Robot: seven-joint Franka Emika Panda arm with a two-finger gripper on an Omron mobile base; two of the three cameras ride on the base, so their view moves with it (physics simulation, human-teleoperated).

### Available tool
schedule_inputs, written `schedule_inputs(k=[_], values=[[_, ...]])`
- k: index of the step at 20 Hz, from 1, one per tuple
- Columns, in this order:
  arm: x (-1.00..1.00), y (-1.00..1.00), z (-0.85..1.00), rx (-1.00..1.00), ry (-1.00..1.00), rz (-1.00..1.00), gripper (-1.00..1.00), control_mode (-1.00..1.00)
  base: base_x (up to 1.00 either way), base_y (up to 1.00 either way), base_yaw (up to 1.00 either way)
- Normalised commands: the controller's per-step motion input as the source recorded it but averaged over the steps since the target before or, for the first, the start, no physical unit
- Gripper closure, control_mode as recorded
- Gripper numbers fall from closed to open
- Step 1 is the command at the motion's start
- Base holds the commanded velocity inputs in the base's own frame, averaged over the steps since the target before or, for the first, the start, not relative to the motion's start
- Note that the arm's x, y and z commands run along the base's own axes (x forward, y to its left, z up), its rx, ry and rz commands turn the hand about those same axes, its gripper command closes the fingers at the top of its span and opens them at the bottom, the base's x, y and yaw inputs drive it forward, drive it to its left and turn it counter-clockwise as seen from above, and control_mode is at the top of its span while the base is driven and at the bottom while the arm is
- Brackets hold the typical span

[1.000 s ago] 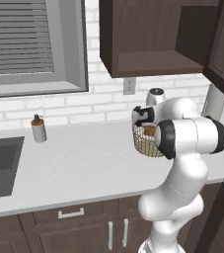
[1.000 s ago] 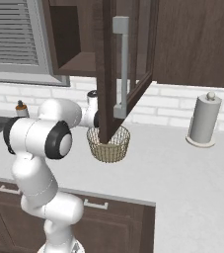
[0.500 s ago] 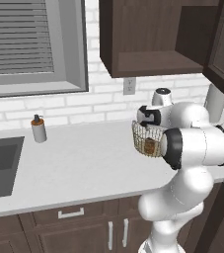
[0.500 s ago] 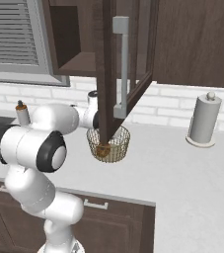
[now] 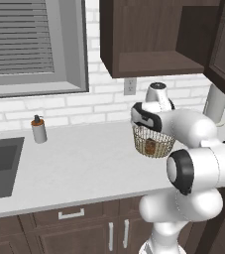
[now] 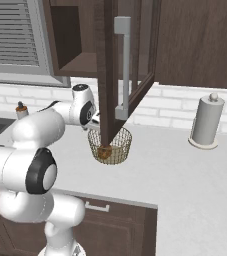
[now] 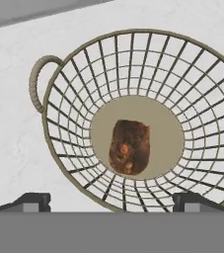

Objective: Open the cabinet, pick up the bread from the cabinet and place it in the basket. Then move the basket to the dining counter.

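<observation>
Bread [image 7: 129, 147] lying in basket [image 7: 74, 113], tool [image 7: 111, 200] spread wide and empty above; next, likely gripping the rim at nine o'clock for carrying.

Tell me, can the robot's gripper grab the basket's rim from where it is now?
Probably yes. The gripper hangs open right over the basket, its rim bare, with the bread lying loose on the bottom and nothing between.
</observation>
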Motion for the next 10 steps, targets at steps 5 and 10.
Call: schedule_inputs(k=[5,10], values=[[-0.19,0.04,-0.13,-0.12,0.0,0.27,-1.0,-1.0,0.0,0.0,0.0],[0.02,0.02,-0.3,-0.07,0.01,0.29,-1.0,-1.0,0.0,0.0,0.0]])
